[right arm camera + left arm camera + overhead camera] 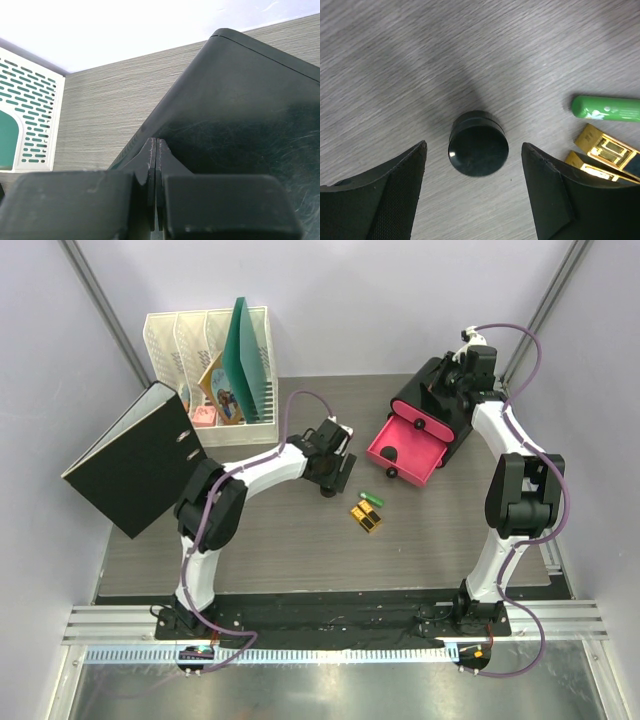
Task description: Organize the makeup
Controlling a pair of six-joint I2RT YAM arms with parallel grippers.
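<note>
The left gripper (474, 147) gapes empty astride the black round jar (479, 152); the right gripper (156, 150) is pinched together on nothing. An off-centre squeeze could skid the jar away

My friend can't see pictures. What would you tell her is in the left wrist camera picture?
A small round black jar stands on a grey wood-grain table, seen from above in the gap between the left gripper's two open black fingers, which do not touch it. To the right lie a green tube and two gold-and-black cases.
</note>
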